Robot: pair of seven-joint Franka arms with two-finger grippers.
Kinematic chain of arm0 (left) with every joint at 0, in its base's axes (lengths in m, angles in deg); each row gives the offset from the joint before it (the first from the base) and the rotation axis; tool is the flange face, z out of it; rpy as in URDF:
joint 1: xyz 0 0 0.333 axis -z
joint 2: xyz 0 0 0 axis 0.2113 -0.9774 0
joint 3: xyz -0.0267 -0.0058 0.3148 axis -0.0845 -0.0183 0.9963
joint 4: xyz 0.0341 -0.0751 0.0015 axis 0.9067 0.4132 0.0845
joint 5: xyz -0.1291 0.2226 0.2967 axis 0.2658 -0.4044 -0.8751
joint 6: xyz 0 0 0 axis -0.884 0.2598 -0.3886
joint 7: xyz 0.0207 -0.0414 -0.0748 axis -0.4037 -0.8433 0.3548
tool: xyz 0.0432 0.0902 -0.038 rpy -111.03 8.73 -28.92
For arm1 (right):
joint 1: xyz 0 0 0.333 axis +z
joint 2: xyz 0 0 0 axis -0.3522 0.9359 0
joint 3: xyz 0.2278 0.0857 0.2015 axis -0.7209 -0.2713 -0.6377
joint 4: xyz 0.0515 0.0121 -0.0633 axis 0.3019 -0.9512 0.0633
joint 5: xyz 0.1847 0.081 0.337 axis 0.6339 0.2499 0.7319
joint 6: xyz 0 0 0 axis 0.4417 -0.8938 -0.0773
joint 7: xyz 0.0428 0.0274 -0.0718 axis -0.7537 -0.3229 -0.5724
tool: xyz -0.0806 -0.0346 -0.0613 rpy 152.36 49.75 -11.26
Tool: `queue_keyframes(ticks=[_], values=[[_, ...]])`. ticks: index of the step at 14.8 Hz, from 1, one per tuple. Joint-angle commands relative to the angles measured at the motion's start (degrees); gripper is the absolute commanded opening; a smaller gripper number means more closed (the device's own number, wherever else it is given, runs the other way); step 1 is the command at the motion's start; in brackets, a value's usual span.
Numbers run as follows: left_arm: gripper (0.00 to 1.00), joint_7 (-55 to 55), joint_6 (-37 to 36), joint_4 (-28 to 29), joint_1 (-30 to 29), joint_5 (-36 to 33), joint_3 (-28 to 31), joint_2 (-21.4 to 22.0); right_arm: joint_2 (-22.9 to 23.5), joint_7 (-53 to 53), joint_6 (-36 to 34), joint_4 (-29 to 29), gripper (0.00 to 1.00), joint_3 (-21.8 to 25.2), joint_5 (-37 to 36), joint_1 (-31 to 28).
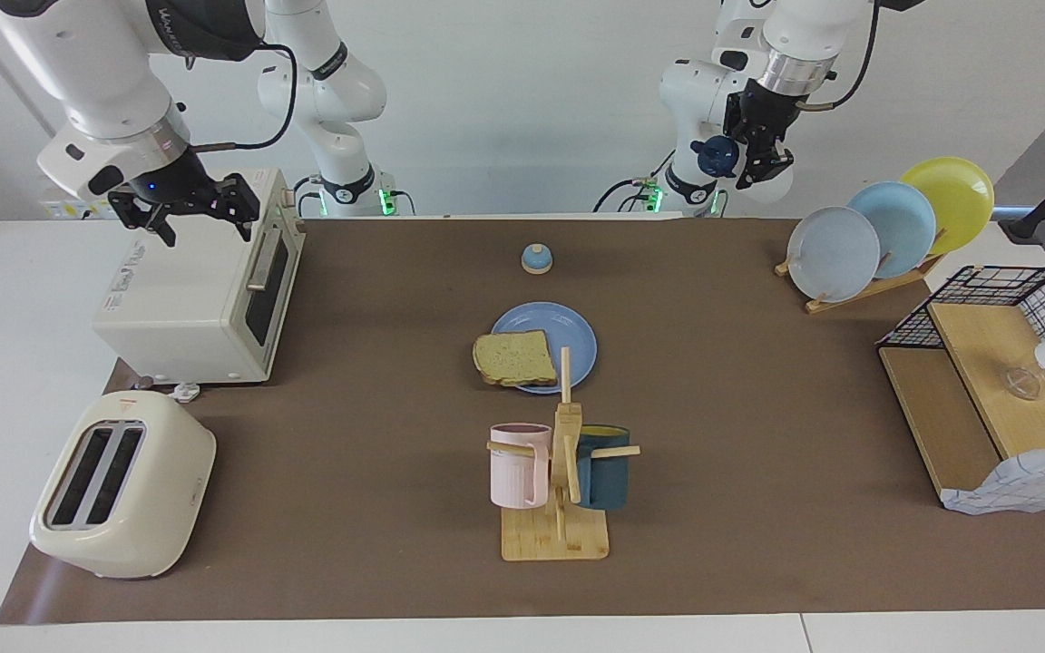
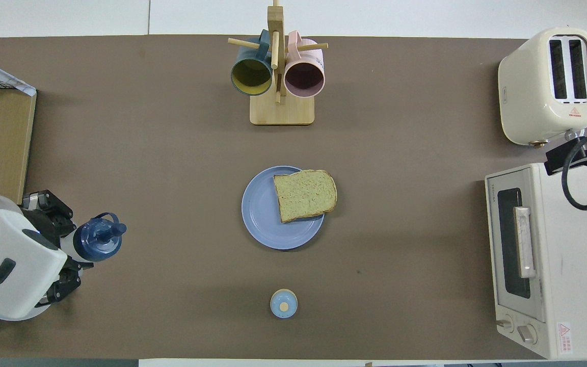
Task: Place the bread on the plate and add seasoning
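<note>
One speckled, brown-crusted bread (image 1: 513, 358) slice overhangs the one flat blue plate (image 1: 568, 331), while the left gripper (image 1: 756, 159) pinches the one navy-capped seasoning (image 1: 716, 157) aloft and the right gripper (image 1: 199, 213) hangs spread above the toaster oven (image 1: 205, 290).

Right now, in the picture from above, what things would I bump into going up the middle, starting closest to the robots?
Bell → plate with the bread on it → mug rack holding two mugs.
</note>
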Motion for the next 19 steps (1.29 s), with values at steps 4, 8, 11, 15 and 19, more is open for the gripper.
queue_keyframes(ticks=[4, 8, 11, 15, 19], values=[[0.41, 0.95, 1.05, 1.33, 0.03, -0.68, -0.04, 1.04, -0.33, 0.61, 1.3, -1.25, 1.0, 0.42, -0.28, -0.33], [0.41, 0.95, 1.14, 1.33, -0.14, -0.68, -0.04, 0.95, -0.24, 0.7, 0.95, -1.33, 1.0, 0.51, -0.02, -0.42], [0.41, 1.64, 0.96, 1.07, -0.23, -0.68, -0.04, 0.87, -0.24, 2.96, 2.18, -1.42, 1.0, 0.6, 1.82, -0.42], [0.41, 4.11, 0.88, 0.89, 0.21, -0.41, -0.04, 0.87, -1.02, 3.68, -0.96, -1.42, 1.0, -0.19, 9.76, 0.45], [0.41, 4.37, 1.4, 1.95, -0.32, -0.32, 0.04, 1.04, -2.52, 17.17, -2.3, -0.98, 1.0, -2.38, 25.86, 1.87]])
